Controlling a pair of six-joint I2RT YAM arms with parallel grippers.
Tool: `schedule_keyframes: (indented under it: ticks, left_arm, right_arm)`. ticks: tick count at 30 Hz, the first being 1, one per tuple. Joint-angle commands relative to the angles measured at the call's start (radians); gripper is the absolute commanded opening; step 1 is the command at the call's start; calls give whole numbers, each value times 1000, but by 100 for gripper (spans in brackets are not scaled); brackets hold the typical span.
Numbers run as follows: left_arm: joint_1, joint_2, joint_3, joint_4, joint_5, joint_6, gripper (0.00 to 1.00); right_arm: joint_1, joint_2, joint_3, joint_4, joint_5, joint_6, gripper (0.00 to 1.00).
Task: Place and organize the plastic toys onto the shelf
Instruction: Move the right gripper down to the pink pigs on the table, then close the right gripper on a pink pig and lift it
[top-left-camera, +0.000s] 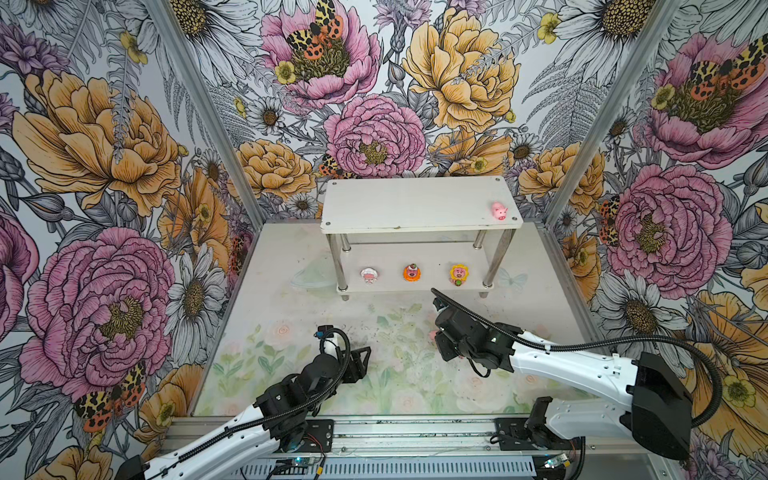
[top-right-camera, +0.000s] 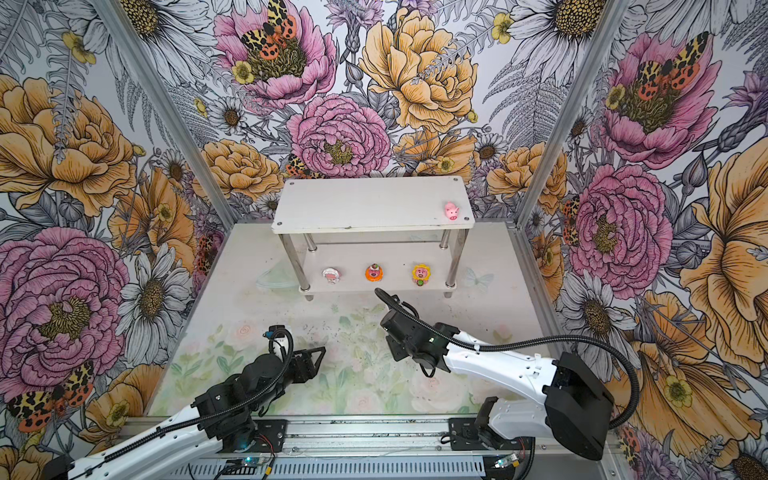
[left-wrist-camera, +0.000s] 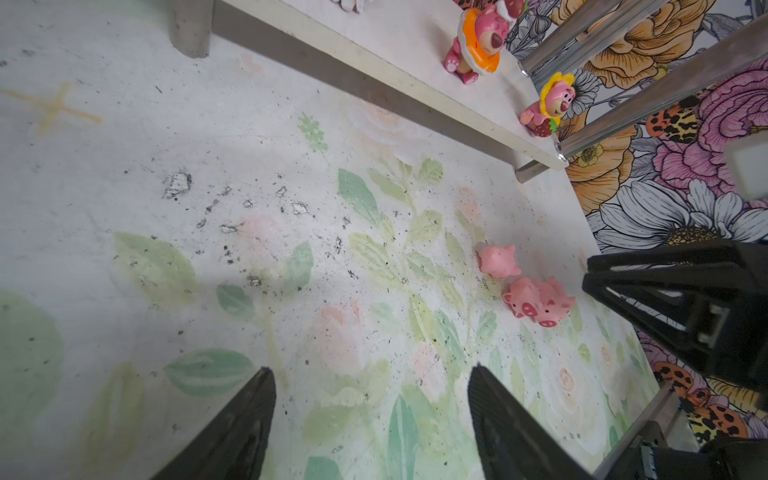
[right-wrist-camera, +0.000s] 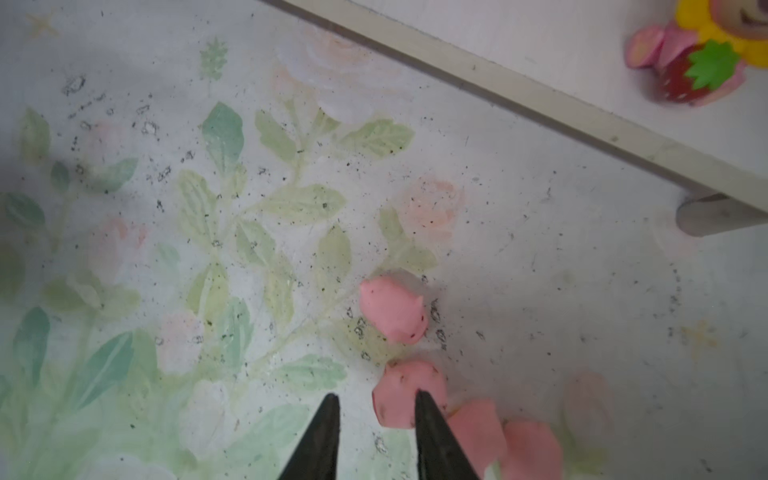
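Jaws of the left gripper (left-wrist-camera: 372, 374) stand wide and empty above the table (top-left-camera: 291, 316), left of middle. Those of the right gripper (right-wrist-camera: 376, 397) are narrow with nothing between them; one tip overlaps the nearby pig (right-wrist-camera: 409, 392), and I cannot tell if it touches.

About half looks done. On the shelf (top-left-camera: 407, 203), the top-tier pig (top-left-camera: 499, 210) stands at the right end, and the white-rimmed toy (top-left-camera: 368, 275), orange-rimmed toy (top-left-camera: 412, 272) and yellow-rimmed toy (top-left-camera: 458, 274) line the lower tier. Four pigs, the nearby pig among them, lie on the table under the right gripper, not yet shelved.
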Motion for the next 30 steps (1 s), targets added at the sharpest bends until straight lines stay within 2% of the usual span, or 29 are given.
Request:
schedule_keyframes:
  ticks: [1,2,4,5,8,19,23,28,30]
  left_arm:
    - [9,-23,-17,14,11,-18,76]
    - [10,-28,-18,14,7,-16,76]
    - [10,-37,-19,9,2,-13,76]
    - [10,-41,-19,6,-1,-13,76]
    - [13,-45,-24,4,-2,-14,77]
    - [34,-44,-33,18,6,-21,78]
    - [46,-44,-33,24,16,-20,79]
    - [56,-42,-32,18,25,-21,79]
    - [59,-43,-32,18,27,-21,79]
  right_arm:
    - [-29,50,-21,156,-63,-4,26]
    - [-37,67,-17,166,-71,-13,31]
    - [-51,101,-5,165,-86,-37,51]
    - [-58,111,-2,165,-89,-46,57]
    - [-86,145,-1,164,-107,-71,64]
    - [-148,259,-16,202,-157,-101,63]
    - [-151,294,-15,251,-183,-106,58]
    - [-155,311,-5,293,-161,-75,54]
    - [-155,308,-5,312,-157,-43,45]
